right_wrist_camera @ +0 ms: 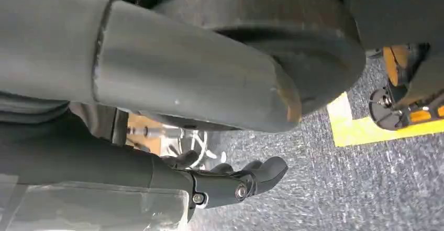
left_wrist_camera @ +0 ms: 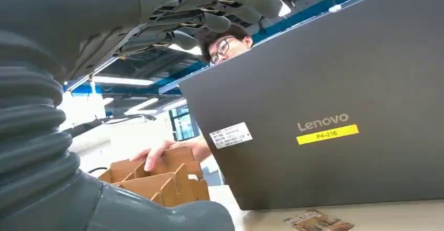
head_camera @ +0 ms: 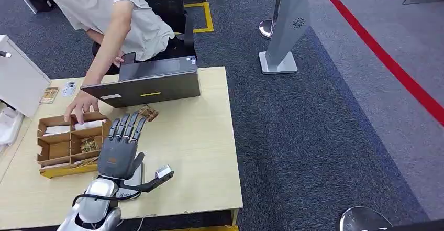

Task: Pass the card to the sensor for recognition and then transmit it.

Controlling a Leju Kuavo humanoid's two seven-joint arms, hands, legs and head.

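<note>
A brown patterned card (head_camera: pixel 149 113) lies flat on the wooden table (head_camera: pixel 199 136), just in front of the dark laptop (head_camera: pixel 146 81); in the left wrist view the card (left_wrist_camera: pixel 319 221) sits under the laptop's back (left_wrist_camera: pixel 335 110). My left hand (head_camera: pixel 121 146) hovers over the table with its fingers (left_wrist_camera: pixel 209 11) stretched forward and apart, holding nothing, tips a short way from the card. Beside the thumb, my small wrist camera (head_camera: pixel 164 172) on a black arm reaches out from my left wrist. My right hand (right_wrist_camera: pixel 235 181) hangs beside my body above the carpet, holding nothing.
A cardboard organiser box (head_camera: pixel 70 142) with several compartments stands left of my hand; a person's hand (head_camera: pixel 81 105) reaches into its far side. The person sits behind the laptop. Two more cards (head_camera: pixel 48 95) lie at the table's far left. A grey floor stand (head_camera: pixel 288 26) is beyond.
</note>
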